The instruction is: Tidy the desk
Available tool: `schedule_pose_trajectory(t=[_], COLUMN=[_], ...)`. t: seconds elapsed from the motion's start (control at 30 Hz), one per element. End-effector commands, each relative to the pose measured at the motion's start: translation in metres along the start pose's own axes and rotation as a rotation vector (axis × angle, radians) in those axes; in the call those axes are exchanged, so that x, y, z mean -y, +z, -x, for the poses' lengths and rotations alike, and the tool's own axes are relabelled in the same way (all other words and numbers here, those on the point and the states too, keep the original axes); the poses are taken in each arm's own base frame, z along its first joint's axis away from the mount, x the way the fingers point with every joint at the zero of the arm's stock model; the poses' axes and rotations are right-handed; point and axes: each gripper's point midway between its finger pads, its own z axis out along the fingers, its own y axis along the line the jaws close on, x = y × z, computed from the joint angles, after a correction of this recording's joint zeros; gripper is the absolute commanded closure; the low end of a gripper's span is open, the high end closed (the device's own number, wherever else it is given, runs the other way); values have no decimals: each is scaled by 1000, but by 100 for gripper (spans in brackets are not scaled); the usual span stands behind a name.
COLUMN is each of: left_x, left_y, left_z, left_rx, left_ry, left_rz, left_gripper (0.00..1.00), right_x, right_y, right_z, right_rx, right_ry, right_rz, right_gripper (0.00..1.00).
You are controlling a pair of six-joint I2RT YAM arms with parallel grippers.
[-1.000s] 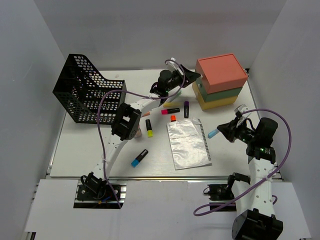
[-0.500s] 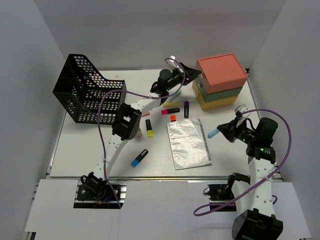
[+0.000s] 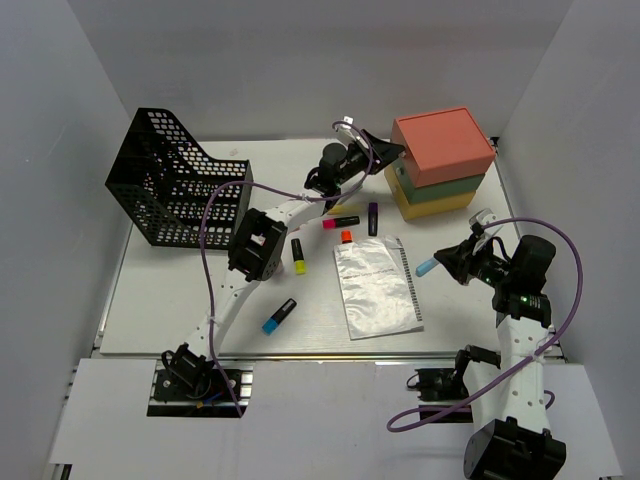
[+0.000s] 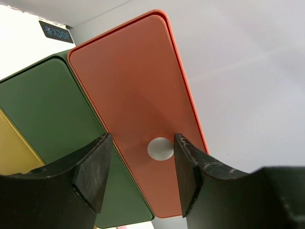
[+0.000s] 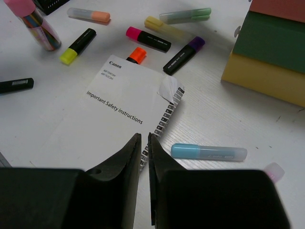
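Basket (image 3: 175,190): Set well to the left of the left hand, at the far corner; it is not being touched.
Table (image 3: 170,300): Spread beneath both hands, with pens and a booklet scattered between them.
Left hand (image 3: 388,152): Raised off the table and pointed at the drawer box (image 3: 440,160). Its fingers are held apart and nothing is gripped.
Coral drawer (image 4: 138,95): Framed straight ahead between the left hand's fingers, with no contact seen. The green drawer (image 4: 52,119) sits just beneath it.
Round knob (image 4: 160,148): Seen close to one finger of the left hand rather than in the middle of the gap.
Step in hand: Judged to be the opening of the top drawer, so that pens can be stowed.
Done well: Both fingertips should be lined up around the knob and closed on it. The pull should be kept slow and straight, since a light box may be dragged or tipped.
Booklet (image 3: 376,286): Laid flat to the left of the right hand.
Right hand (image 5: 144,143): Held above the table with its fingers drawn almost together and nothing between them.
Blue pen (image 5: 208,152): Lying just beside the right hand's fingertips, untouched.
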Motion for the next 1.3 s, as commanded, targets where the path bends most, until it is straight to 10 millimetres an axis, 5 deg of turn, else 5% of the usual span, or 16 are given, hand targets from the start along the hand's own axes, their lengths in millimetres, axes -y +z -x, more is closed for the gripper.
schedule_pose_trajectory(t=[0.0, 0.3, 0.87, 1.27], left_x=[32, 34, 40, 58], left_y=[6, 8, 3, -13], left_z=[3, -3, -4, -5], left_rx=[17, 19, 13, 7], left_ry=[15, -14, -58, -63], left_rz=[-60, -77, -92, -111], left_gripper=[37, 42, 70, 76], right_x=[1, 2, 3, 5], right_y=[0, 1, 1, 1], right_z=[2, 1, 0, -3], right_rx=[15, 13, 11, 4], right_ry=[-30, -31, -34, -30], right_rz=[-6, -9, -13, -24], right_gripper=[83, 83, 84, 84])
